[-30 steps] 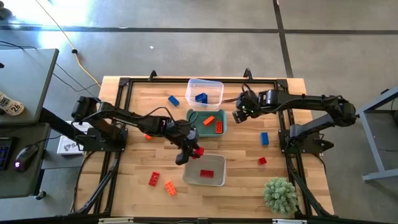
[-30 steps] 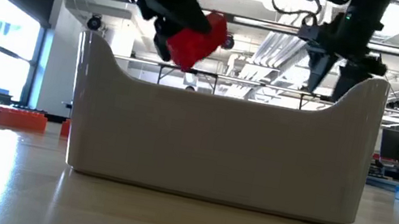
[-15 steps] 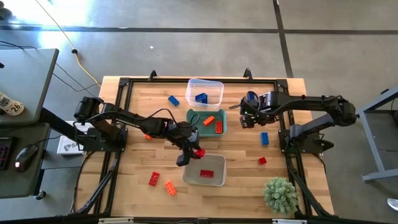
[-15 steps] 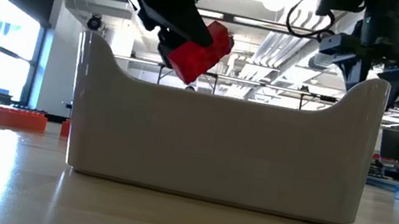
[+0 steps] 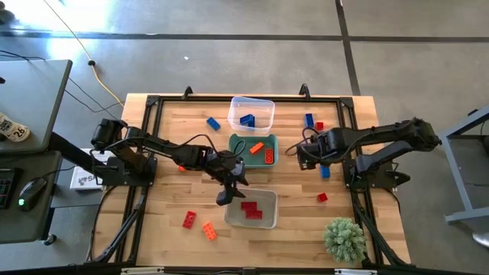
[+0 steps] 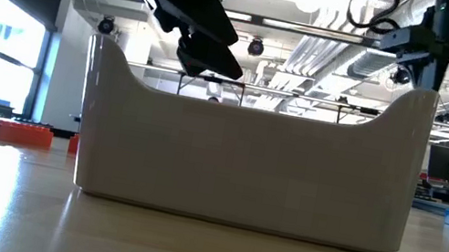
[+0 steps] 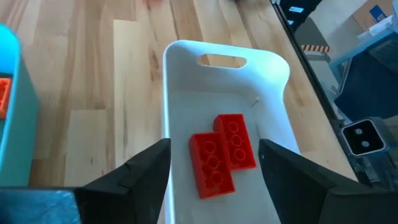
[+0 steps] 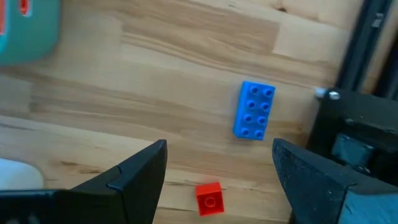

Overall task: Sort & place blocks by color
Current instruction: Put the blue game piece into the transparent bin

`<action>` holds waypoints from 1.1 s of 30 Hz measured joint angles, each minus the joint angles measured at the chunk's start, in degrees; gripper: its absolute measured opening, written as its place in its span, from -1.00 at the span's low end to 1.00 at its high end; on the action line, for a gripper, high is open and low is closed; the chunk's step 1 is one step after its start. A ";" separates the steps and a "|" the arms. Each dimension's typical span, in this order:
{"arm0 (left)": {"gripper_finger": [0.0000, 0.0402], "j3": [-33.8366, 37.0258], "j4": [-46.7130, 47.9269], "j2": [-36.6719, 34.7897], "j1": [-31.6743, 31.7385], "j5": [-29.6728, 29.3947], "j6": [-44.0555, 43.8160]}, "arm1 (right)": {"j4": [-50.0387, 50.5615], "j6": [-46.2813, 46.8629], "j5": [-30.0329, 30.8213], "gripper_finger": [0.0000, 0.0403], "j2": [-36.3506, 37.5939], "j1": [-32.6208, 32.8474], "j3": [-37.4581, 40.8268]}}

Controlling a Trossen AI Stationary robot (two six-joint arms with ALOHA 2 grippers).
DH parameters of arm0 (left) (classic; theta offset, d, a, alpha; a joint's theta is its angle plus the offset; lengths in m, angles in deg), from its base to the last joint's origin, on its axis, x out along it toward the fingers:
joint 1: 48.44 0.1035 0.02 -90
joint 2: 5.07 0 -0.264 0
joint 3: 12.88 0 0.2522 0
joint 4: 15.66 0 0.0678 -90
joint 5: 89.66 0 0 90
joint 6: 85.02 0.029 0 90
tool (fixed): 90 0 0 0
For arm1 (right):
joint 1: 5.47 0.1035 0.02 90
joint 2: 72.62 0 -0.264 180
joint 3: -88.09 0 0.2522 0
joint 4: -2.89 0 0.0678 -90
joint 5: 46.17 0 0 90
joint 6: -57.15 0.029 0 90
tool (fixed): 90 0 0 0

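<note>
Wooden planks form the table top [image 5: 168,195], framed by dark rails, and three bins are set down its middle: a clear bin [image 5: 252,111] at the far edge with a blue block inside, a teal bin [image 5: 254,149] holding an orange block and a red one, and a grey bin [image 5: 251,208] nearest the front. Two red blocks [image 7: 222,152] are seen lying side by side on the floor of the grey bin, and the left gripper [image 7: 214,163] is held above that bin's rim with its fingers spread and nothing between them (so the red drop is judged to be done). The right gripper [image 8: 216,163] is poised over the right part of the table with its fingers parted and empty, and a blue block [image 8: 254,110] and a small red block [image 8: 209,199] lie on the wood just ahead of it. The step in hand is taken to be the right arm's reach for that blue block. For the next move, the right fingers would need to be lowered astride the block and closed on it, then carried to the clear bin. Loose blocks are also left near the front left [image 5: 189,221], beside the clear bin [image 5: 212,122], and at the far right [image 5: 309,120]; these remain to be sorted
</note>
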 joint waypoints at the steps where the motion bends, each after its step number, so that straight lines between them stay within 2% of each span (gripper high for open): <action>1: 0.15 -0.63 0.49 0.00 -0.20 -0.01 -0.01 | 0.62 0.97 0.24 0.39 0.00 0.81 0.00; 5: 0.15 -3.72 1.56 -0.07 -1.20 -1.08 0.11 | 2.09 3.52 0.99 0.39 0.00 4.02 0.00; 10: 0.15 -8.51 3.97 -0.07 -2.73 -7.12 1.61 | 3.40 6.47 1.46 0.39 0.00 8.06 0.02; 19: 0.15 -18.66 19.32 -0.07 -5.09 -14.56 2.85 | 7.97 11.33 5.90 0.39 0.00 12.95 0.07; 23: 0.15 -21.66 22.79 -0.09 -6.14 -17.02 2.88 | 7.49 8.44 7.22 0.39 0.15 11.98 1.28; 33: 0.15 -23.66 23.09 -0.09 -6.90 -19.51 2.90 | -3.65 -2.22 2.65 0.39 6.25 7.84 14.01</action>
